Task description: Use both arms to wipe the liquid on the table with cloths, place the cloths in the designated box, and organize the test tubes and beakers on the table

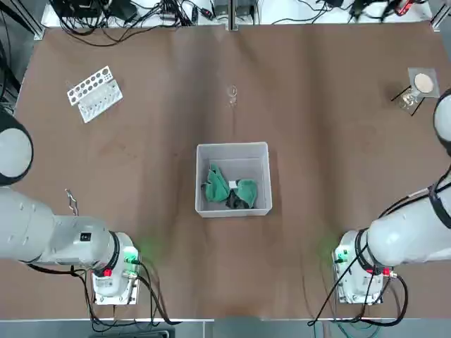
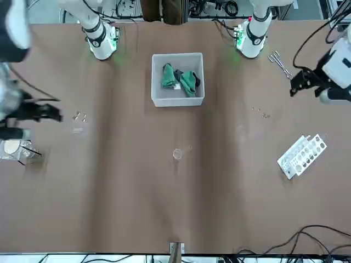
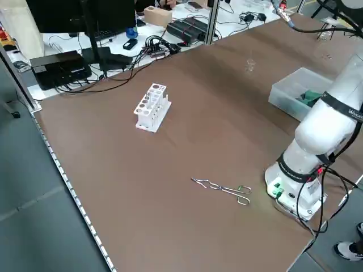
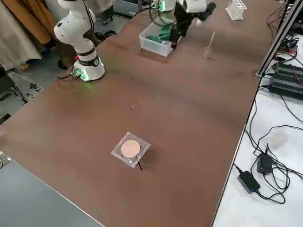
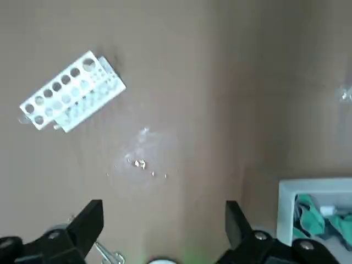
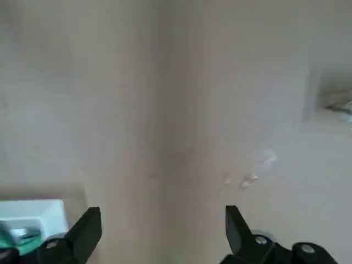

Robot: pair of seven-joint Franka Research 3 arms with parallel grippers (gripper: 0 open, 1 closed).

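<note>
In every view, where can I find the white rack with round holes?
Top view: rack, upper left.
Front view: right, mid-height.
Left side view: upper left.
Right side view: top, right.
Left wrist view: beyond droplets.
Right wrist view: absent.
Shared landmark: box with green cloths.

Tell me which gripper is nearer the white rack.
Left. The left gripper is on the same side of the table as the rack; the right gripper is on the opposite side.

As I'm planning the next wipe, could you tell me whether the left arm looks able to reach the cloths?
Probably yes: the left hand is open above the table, off to the left of the box, whose open top leaves the cloths uncovered.
</note>
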